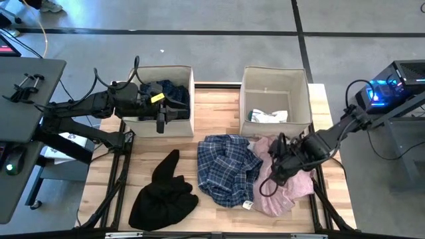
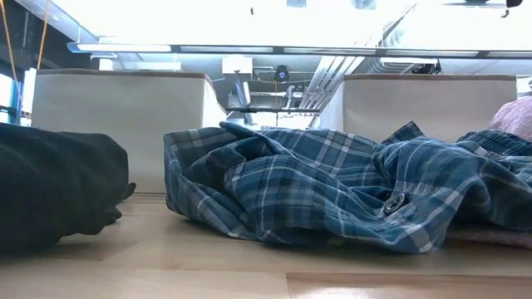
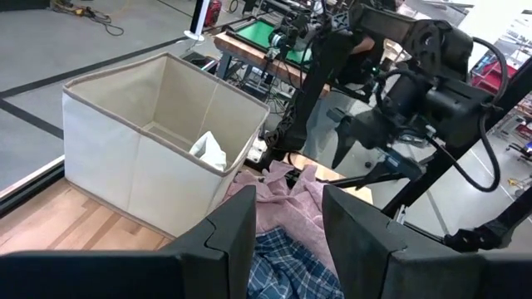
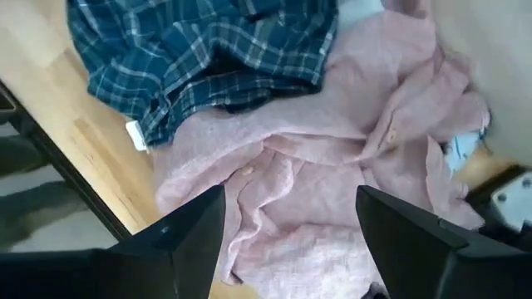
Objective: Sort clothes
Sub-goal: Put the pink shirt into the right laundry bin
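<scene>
The right gripper (image 1: 277, 161) hovers over the pale pink shirt (image 4: 332, 158), fingers (image 4: 187, 237) spread apart, the shirt lying between and below them.

Lying partly under the right gripper (image 1: 282, 159) and its cables: pale pink shirt (image 1: 292, 189). Showing only as a sliver at the low view's right edge. Running off the low view's left edge: black garment (image 2: 50, 187). Sitting half hidden behind the left gripper (image 1: 161, 114) in the left bin (image 1: 189, 79): dark navy patterned piece (image 1: 174, 89), too small to identify. Peeking over the right bin's wall (image 3: 179, 178): white item (image 3: 208, 151), kind unclear.
</scene>
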Controlling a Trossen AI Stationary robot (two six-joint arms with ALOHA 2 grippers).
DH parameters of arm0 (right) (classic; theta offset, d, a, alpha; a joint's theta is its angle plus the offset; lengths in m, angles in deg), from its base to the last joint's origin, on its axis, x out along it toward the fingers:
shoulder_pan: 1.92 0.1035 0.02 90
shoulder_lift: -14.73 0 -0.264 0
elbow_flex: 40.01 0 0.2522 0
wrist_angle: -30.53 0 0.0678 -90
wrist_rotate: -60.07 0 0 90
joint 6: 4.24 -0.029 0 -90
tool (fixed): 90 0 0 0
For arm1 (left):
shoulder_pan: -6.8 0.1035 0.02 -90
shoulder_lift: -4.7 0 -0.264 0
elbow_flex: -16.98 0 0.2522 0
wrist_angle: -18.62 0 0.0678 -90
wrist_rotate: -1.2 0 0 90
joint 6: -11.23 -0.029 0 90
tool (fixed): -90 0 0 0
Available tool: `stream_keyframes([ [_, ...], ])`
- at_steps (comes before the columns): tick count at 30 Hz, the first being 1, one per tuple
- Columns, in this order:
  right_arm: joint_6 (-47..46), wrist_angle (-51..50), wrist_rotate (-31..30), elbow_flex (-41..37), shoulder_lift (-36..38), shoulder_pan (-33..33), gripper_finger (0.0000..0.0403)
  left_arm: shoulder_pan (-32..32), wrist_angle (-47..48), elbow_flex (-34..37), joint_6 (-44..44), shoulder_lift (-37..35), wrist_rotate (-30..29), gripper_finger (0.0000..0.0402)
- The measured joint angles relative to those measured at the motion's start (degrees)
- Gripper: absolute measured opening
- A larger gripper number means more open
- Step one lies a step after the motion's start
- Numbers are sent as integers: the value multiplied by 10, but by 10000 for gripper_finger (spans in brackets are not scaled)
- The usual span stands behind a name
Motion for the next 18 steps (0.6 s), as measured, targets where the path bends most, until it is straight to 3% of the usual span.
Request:
stream_keyframes([
  [6,32,2,-139,0,0,29,259,0,0,0,0,0,0,126],
  [9,31,1,-160,0,0,31,259,0,0,0,0,0,3,126],
  [13,22,45,-146,-42,9,33,259,0,0,0,0,0,3,126],
  [18,-27,157,-39,-174,37,37,259,0,2,0,0,0,3,126],
])
